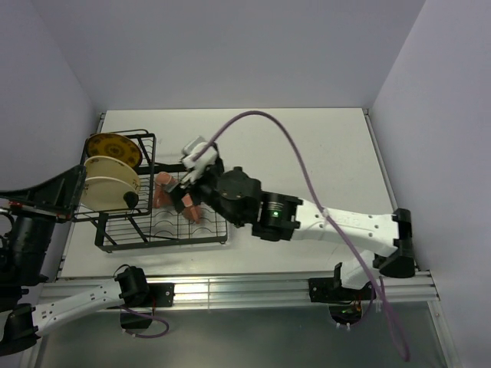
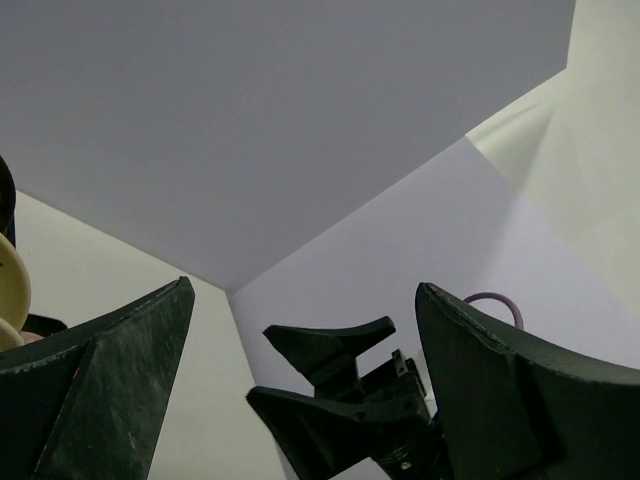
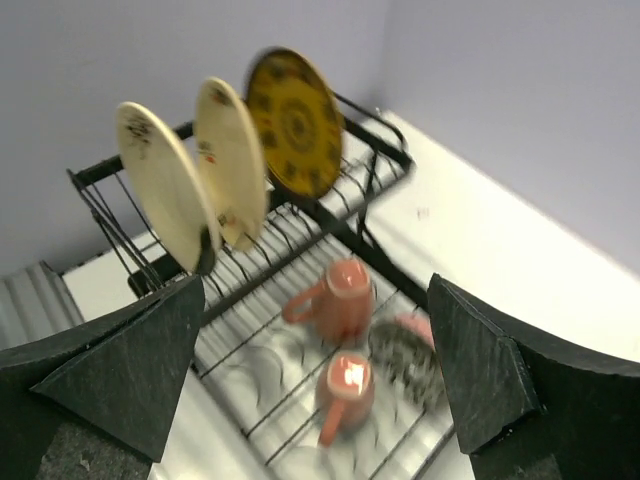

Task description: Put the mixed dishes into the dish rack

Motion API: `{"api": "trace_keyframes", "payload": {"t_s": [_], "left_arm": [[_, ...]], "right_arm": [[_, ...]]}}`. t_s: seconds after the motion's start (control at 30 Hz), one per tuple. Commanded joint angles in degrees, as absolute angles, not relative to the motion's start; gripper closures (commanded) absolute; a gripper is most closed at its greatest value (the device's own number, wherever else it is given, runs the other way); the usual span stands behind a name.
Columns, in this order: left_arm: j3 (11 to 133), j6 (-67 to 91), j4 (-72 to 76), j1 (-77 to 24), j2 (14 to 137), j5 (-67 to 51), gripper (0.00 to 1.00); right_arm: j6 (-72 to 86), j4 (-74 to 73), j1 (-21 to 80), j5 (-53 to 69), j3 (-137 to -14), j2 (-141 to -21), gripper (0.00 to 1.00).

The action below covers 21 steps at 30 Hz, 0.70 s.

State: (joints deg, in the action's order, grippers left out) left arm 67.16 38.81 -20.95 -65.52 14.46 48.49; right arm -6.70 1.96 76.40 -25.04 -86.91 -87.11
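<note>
Well, the black dish rack [image 1: 165, 239] sits by the counter's [image 1: 307, 153] left edge, holding a yellow plate [image 3: 292, 122], two cream plates [image 3: 165, 185] [image 3: 232, 160], two orange mugs [image 3: 338, 296] [image 3: 345, 390] and a dark bowl [image 3: 405, 360]. The left gripper [image 2: 305, 390] and right gripper [image 3: 315, 375] are open.

Your right arm [image 1: 330, 222] reaches from base across to left, wrist about level. Your right gripper [image 3: 312, 300] is held with fingers [image 3: 130, 370] wide apart, holding nothing. Your left arm [image 1: 69, 303] folded back at far left. Left gripper [image 2: 300, 300] raised high, fingers spread, nothing between them.
</note>
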Motion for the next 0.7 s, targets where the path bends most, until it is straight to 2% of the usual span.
{"api": "trace_keyframes", "payload": {"t_s": [0.0, 0.13, 0.33, 0.67], "left_arm": [[65.13, 43.93, -24.51, -65.83, 15.56, 46.50, 0.01], [61.44, 49.29, -25.84, -65.83, 14.68, 43.69, 0.01], [54.86, 56.14, -27.07, -65.83, 13.36, 37.27, 0.01], [47.20, 62.31, -28.04, -65.83, 10.55, 25.76, 0.01]], "right_arm": [[10.08, -5.69, 76.73, -34.36, -77.66, -79.73, 0.00], [24.39, -8.70, 76.82, -33.58, -64.28, -69.82, 0.00], [37.50, -10.19, 76.82, -32.61, -46.25, -57.77, 0.00], [45.35, -7.30, 76.90, -32.00, -27.87, -39.56, 0.00]]}}
